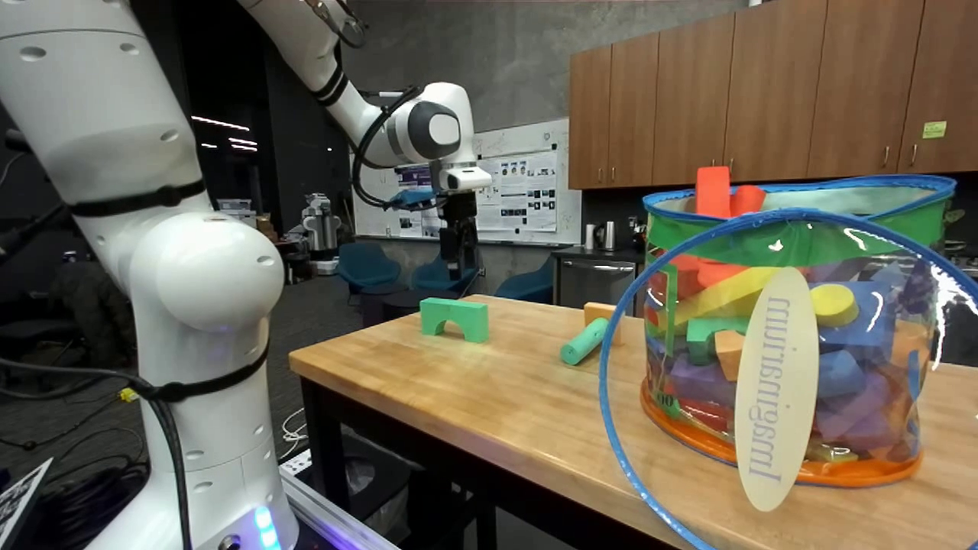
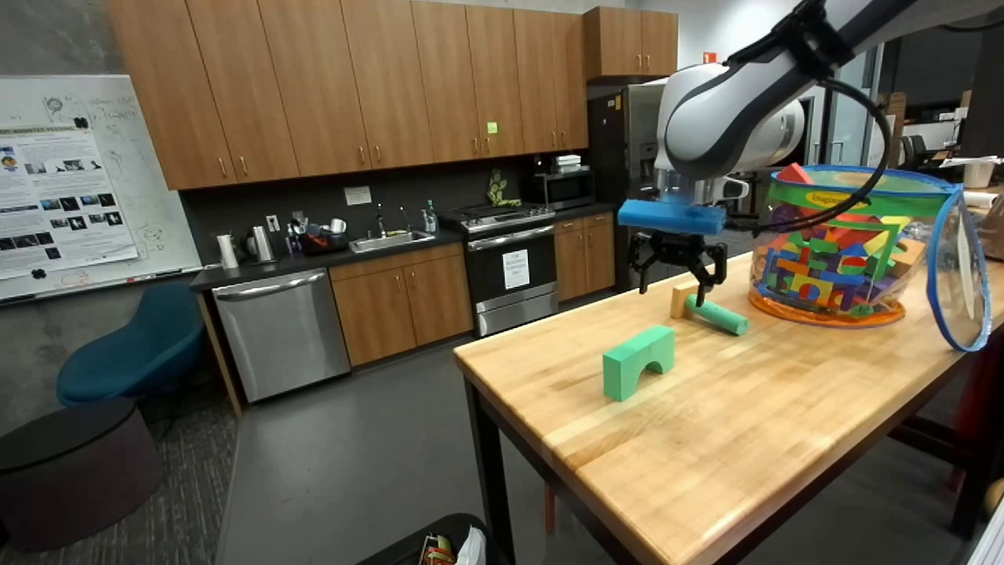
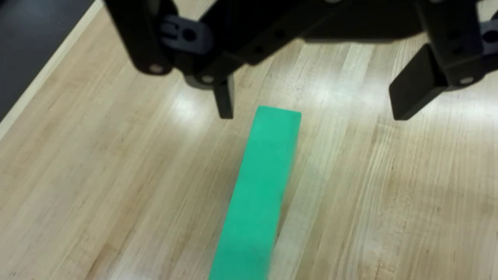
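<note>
While the gripper (image 3: 313, 112) hangs above the pale wood table (image 2: 769, 439), its fingers (image 3: 412, 89) stand spread wide, bare gap between them: nothing gripped, nothing touched. Nearest item is the green arch block (image 3: 256, 194), below it with clear space between.

Looks: bridge shape, one green throughout, long flat top, squared ends, rounded cutout underneath leaving a leg at each end. Faces look smooth and matte, corners crisp. Stands upright on both legs, toward the table's end away from the clear bag (image 2: 906, 205), in both exterior views. Wrist view catches only the top face: long narrow strip, slanted in frame, far end squared off, near end cropped by the bottom border. Colour leans sea-green there, one long side slightly smeared. Far end shows between the fingers, closer to the one at picture left.

Farther along the top: green cylinder (image 2: 718, 315) lying on its side, orange-tan block (image 2: 681, 300) at one end of it; can't tell if those two touch. Bag has a blue rim, green upper band, orange base, packed with mixed-colour blocks (image 2: 831, 267); a red block (image 1: 713, 192) pokes over the rim. Round see-through lid (image 2: 958, 275) sits open at its side, blue-edged, cream label (image 1: 777, 389) lettered "Imaginarium". Background: wood cabinets (image 1: 772, 92), whiteboard (image 2: 157, 212) with posters (image 2: 67, 200), teal chairs (image 1: 367, 263).
</note>
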Controlling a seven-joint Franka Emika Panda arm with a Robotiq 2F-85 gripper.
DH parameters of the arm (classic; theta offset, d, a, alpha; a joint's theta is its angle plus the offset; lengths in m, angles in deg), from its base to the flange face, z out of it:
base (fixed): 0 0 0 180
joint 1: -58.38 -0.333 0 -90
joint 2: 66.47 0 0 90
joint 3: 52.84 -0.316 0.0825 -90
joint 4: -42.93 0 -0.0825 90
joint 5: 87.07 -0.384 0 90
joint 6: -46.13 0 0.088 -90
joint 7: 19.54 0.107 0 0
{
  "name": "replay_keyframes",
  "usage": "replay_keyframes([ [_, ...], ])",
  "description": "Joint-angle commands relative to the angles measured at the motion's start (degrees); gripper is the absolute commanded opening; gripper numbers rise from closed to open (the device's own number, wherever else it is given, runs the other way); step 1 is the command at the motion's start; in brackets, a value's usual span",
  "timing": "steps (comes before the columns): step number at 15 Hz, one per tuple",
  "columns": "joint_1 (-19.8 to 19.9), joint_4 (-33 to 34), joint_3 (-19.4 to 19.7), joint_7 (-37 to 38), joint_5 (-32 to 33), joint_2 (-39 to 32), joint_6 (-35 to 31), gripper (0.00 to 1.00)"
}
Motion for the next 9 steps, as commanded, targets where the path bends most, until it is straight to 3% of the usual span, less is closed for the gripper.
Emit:
replay_keyframes([
  [1, -1.47, -2.69, -0.43, 4.96, -0.11, -1.19, -5.86, 1.00],
  [9, -4.58, -4.64, -1.45, 9.40, 0.24, -7.78, -15.17, 1.00],
])
